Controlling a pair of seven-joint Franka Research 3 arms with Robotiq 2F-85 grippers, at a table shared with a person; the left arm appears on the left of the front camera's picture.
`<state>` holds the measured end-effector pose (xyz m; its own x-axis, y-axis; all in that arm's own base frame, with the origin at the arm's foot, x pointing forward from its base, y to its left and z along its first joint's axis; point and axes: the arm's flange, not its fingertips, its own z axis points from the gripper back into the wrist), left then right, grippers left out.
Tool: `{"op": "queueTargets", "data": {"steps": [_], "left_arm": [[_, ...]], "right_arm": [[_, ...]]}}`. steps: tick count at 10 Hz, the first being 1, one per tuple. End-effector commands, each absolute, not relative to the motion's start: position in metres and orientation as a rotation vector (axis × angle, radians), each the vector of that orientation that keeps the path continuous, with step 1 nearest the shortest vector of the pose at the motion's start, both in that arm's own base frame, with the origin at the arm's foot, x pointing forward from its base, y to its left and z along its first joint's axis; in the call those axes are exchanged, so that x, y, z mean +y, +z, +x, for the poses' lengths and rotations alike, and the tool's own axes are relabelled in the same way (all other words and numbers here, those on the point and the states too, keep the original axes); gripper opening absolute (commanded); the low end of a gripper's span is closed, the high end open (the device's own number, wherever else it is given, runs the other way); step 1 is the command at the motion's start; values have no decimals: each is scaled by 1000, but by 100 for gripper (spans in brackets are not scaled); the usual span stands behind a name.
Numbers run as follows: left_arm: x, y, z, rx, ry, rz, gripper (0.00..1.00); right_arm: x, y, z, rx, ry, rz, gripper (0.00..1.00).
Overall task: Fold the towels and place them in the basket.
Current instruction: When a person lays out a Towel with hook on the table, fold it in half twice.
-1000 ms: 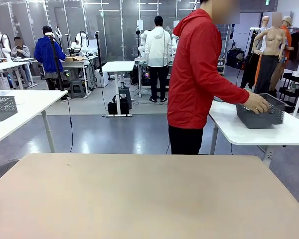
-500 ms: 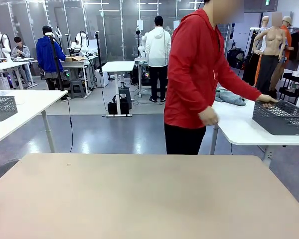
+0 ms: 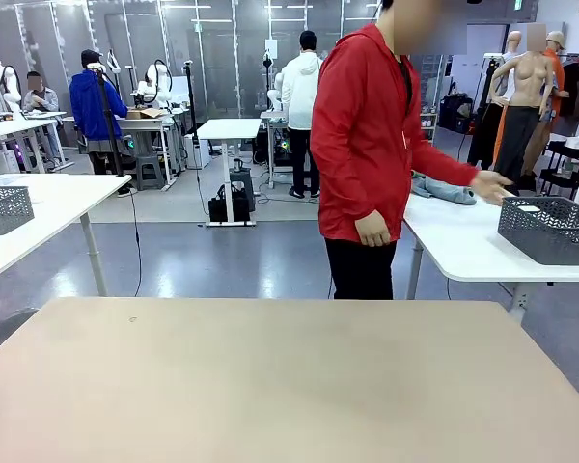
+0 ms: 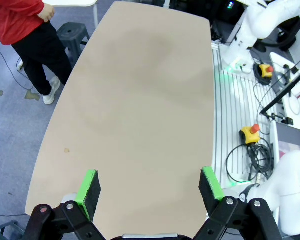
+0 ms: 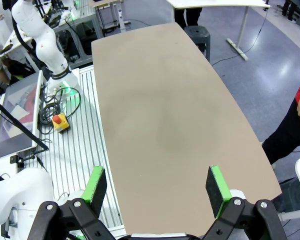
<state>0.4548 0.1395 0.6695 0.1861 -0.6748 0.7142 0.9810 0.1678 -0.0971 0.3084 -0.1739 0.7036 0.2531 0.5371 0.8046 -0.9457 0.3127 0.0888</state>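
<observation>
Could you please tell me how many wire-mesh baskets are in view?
2: a dark grey basket on the right white table, a second basket on the left white table. Others may be hidden.

The basket (image 3: 552, 231) is cut off at the far right; a towel (image 3: 451, 192) is partly hidden by a sleeve (image 3: 442, 168).

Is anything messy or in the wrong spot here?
A little. The basket and a crumpled blue-grey towel sit on the white side table beside the person, not on the robot's tan table. Nothing looks spilled or broken.
</observation>
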Motion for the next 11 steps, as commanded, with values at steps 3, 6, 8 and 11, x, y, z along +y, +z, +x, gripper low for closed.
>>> {"op": "queueTargets", "data": {"steps": [3,6,8,11], "left_arm": [[139,670,455,-595,-1281,-631,100],[139,671,459,-637,-1288,-614,100],[139,674,465,-644,-1301,-597,100],[138,677,478,-651,-1320,-592,100]], "right_arm": [[-174,705,310,-764,1132,644,100],[-170,709,323,-802,1145,609,100],[-169,713,334,-819,1152,594,100],[-167,720,350,-829,1194,586,100]]}}
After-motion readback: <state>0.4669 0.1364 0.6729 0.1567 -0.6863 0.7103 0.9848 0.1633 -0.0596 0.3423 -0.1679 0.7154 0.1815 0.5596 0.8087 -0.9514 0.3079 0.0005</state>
